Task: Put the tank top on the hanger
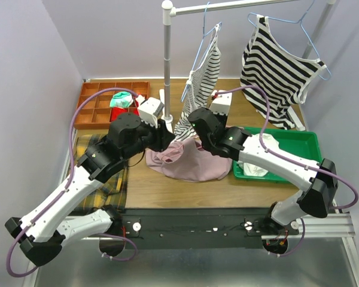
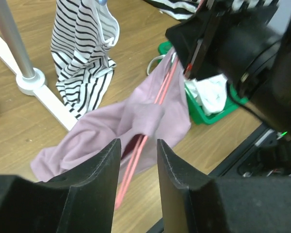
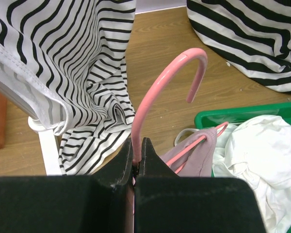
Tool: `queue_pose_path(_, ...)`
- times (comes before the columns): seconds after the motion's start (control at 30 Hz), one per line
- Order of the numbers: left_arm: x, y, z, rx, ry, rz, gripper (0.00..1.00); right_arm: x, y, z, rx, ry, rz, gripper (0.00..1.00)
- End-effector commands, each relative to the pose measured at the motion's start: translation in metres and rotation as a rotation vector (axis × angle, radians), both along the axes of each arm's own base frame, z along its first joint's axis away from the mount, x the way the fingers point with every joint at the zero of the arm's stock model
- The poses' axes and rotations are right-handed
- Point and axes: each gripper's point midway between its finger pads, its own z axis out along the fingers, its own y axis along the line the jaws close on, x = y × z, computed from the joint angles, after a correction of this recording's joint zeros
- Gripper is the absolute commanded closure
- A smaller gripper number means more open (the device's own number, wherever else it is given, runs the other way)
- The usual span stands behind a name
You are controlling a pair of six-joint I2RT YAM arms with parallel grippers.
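Observation:
The mauve tank top (image 1: 191,164) hangs from the pink hanger between my two grippers. The pink hanger (image 3: 157,85) stands with its hook up, and my right gripper (image 3: 137,145) is shut on its stem. One shoulder strap of the tank top (image 3: 203,145) is draped over the hanger's arm. In the left wrist view the hanger's wire (image 2: 157,99) runs through the tank top (image 2: 106,128) and down between my fingers. My left gripper (image 2: 138,162) is open, its jaws on either side of the wire without touching it. The left gripper (image 1: 166,139) and right gripper (image 1: 194,134) sit close together above the fabric.
Two black-and-white striped tops (image 1: 275,66) hang on light blue hangers from a rail; its white pole (image 1: 166,60) stands just behind my grippers. A green tray (image 1: 287,130) with a white cloth (image 1: 254,167) is at the right. An orange organizer (image 1: 96,107) and a plaid cloth (image 1: 102,164) are at the left.

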Motion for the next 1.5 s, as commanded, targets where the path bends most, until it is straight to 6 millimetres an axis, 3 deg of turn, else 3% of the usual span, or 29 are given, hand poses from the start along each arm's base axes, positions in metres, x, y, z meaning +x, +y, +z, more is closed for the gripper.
queue_pose_path(0.0,-0.005,0.002,-0.051,0.164,0.011,-0.100,0.56,-0.005,-0.003,0.010,-0.039,0.006,0.018,0.99)
queue_pose_path(0.07,-0.008,-0.001,-0.060,0.179,0.018,-0.133,0.52,-0.005,-0.004,0.011,-0.047,0.009,0.020,0.99)
queue_pose_path(0.27,-0.015,-0.020,-0.062,0.167,-0.003,-0.243,0.42,-0.005,-0.006,0.010,-0.081,0.016,0.024,0.99)
queue_pose_path(0.53,-0.011,-0.040,-0.082,0.238,0.005,-0.272,0.42,-0.002,-0.001,0.009,-0.105,0.024,0.035,0.99)
queue_pose_path(0.77,0.001,-0.050,-0.080,0.232,-0.040,-0.236,0.42,-0.001,0.001,0.013,-0.107,0.022,0.047,0.99)
queue_pose_path(1.0,0.012,-0.052,-0.086,0.184,-0.076,-0.151,0.53,-0.001,0.002,0.016,-0.109,0.019,0.054,0.99)
queue_pose_path(1.27,0.018,-0.051,-0.071,0.078,-0.168,-0.102,0.48,-0.001,0.004,0.016,-0.097,0.022,0.066,0.99)
queue_pose_path(1.47,0.014,-0.067,-0.073,0.039,-0.167,-0.173,0.45,-0.001,0.005,0.019,-0.096,0.022,0.067,0.99)
